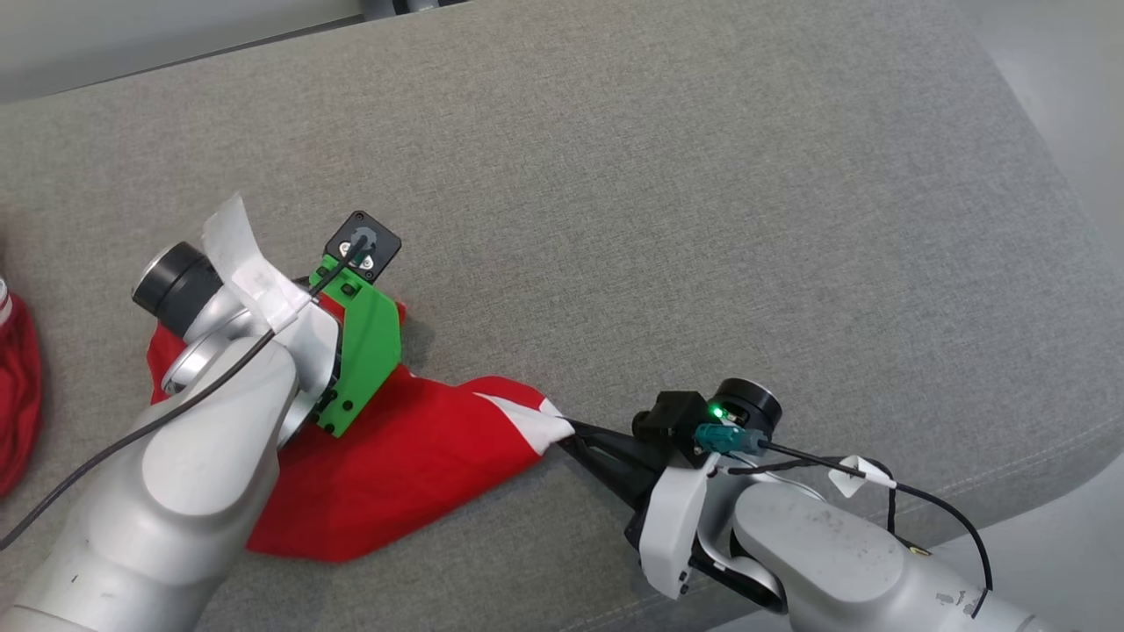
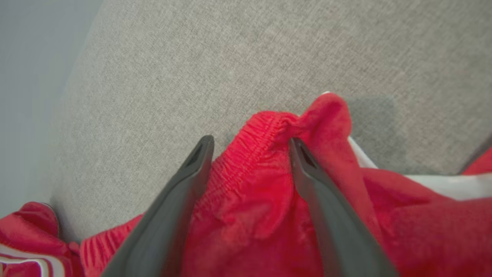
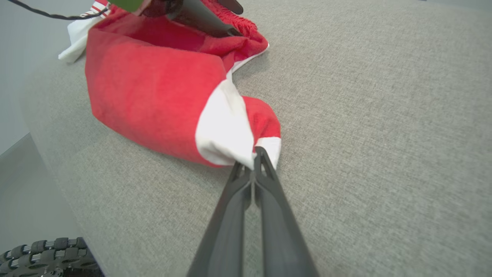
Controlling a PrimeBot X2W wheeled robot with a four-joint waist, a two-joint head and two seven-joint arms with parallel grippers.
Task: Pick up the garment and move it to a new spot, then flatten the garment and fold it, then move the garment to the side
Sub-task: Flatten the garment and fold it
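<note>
The garment (image 1: 413, 456) is red with white panels and lies crumpled on the grey cushion (image 1: 667, 219). My right gripper (image 1: 571, 432) is shut on its white corner at the garment's right end; in the right wrist view the closed fingertips (image 3: 255, 154) pinch that white hem. My left gripper (image 2: 250, 141) is open, its two dark fingers straddling the red elastic waistband (image 2: 265, 127) and resting in the cloth. In the head view my left wrist with its green mount (image 1: 364, 351) covers the garment's left part and hides the fingers.
Another red cloth (image 1: 18, 386) with white stripes lies at the cushion's left edge, also low left in the left wrist view (image 2: 27, 246). The cushion's rounded right edge (image 1: 1071, 246) drops to pale floor. A black ribbed part (image 3: 42, 257) sits below the cushion's near edge.
</note>
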